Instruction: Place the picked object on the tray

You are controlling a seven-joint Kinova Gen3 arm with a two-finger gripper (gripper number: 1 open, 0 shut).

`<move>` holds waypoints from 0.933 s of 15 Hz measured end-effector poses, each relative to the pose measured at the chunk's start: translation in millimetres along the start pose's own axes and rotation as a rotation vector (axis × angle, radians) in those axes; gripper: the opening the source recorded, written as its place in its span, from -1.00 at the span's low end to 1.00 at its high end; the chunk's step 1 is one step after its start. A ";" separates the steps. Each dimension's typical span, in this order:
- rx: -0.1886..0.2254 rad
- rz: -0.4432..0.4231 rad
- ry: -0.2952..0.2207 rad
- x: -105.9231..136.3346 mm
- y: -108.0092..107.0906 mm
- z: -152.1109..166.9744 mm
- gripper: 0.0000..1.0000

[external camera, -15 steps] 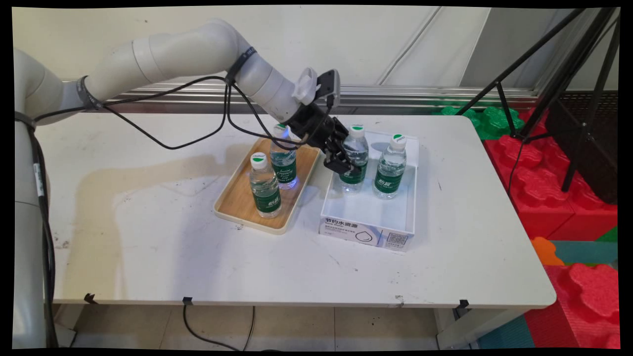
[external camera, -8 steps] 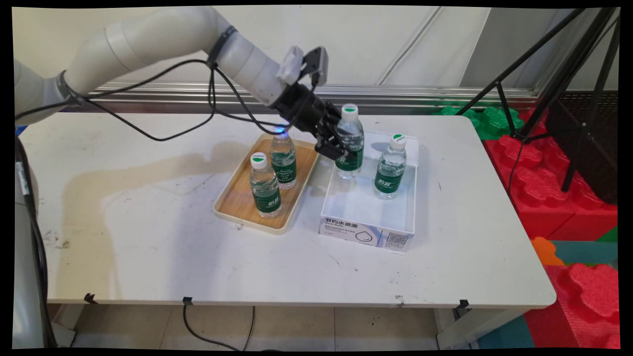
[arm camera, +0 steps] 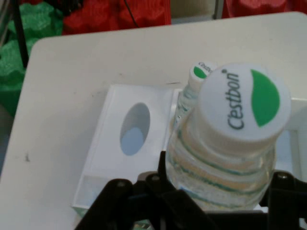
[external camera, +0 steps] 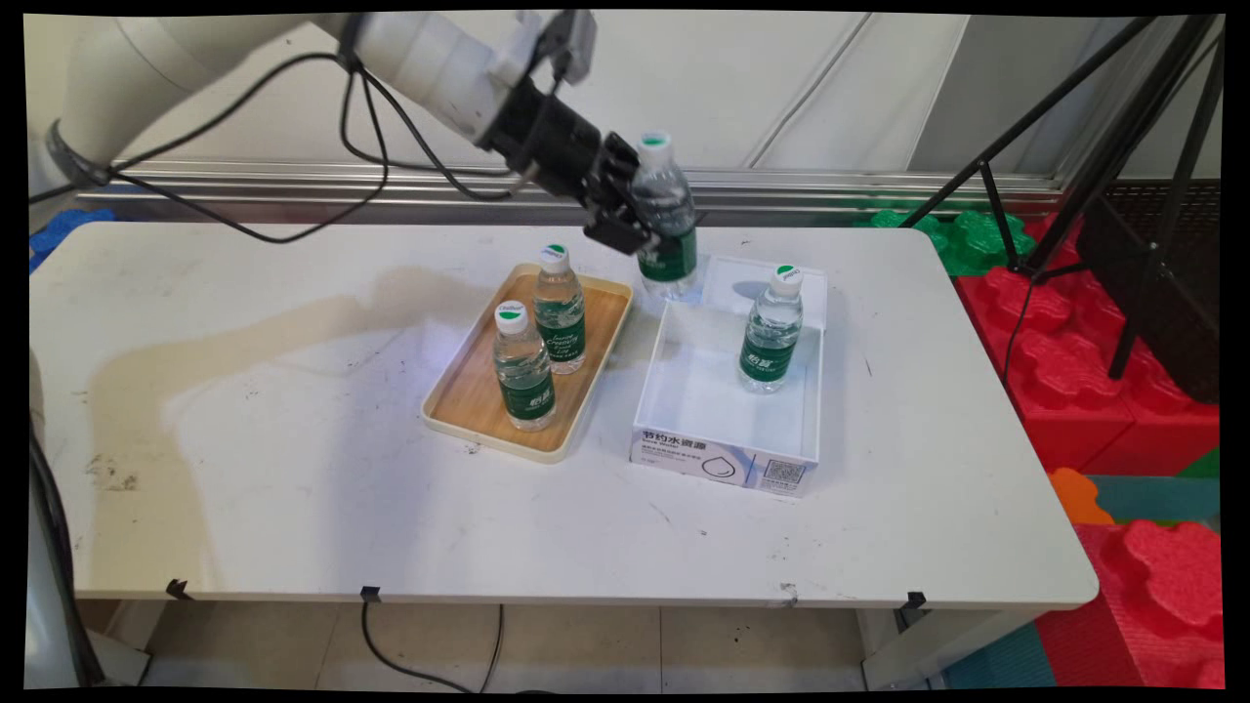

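Clamped between the black fingers of the gripper (external camera: 640, 217): a clear water bottle (external camera: 665, 217) with a green label and a white cap, gripped about its middle, long axis close to upright with the cap tipped slightly toward the arm. Lifted clear of the table, hanging above the far left corner of the white cardboard box (external camera: 728, 391), base just over the box's back rim in the main view. Seen from the hand camera, cap (arm camera: 243, 103) filling the centre, lettered C'estbon with a green patch, ribbed shoulder of the bottle sitting right between the linkage at the bottom edge; jaws closed on the bottle from both sides. Below and beyond it, the box's folded-back lid with an oval cut-out (arm camera: 134, 128), and the cap of a second bottle (arm camera: 200, 71) peeking out behind. In the box: one upright bottle (external camera: 771, 329) near the far right corner, rest of the floor bare. Just to the left of the box, touching or nearly so, a wooden tray (external camera: 467, 402) with a pale rim, holding two upright bottles, one near the middle and one toward the near end, close together. All on a white table (external camera: 293, 469).
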 end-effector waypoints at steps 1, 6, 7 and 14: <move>0.007 0.001 0.006 1.6 -2.4 -10.2 -1.00; 0.056 -0.006 0.008 -0.7 -20.2 -55.7 -1.00; 0.062 -0.007 0.005 -2.0 -22.6 -59.7 -1.00; 0.104 -0.010 -0.067 -34.5 -47.8 -79.7 -1.00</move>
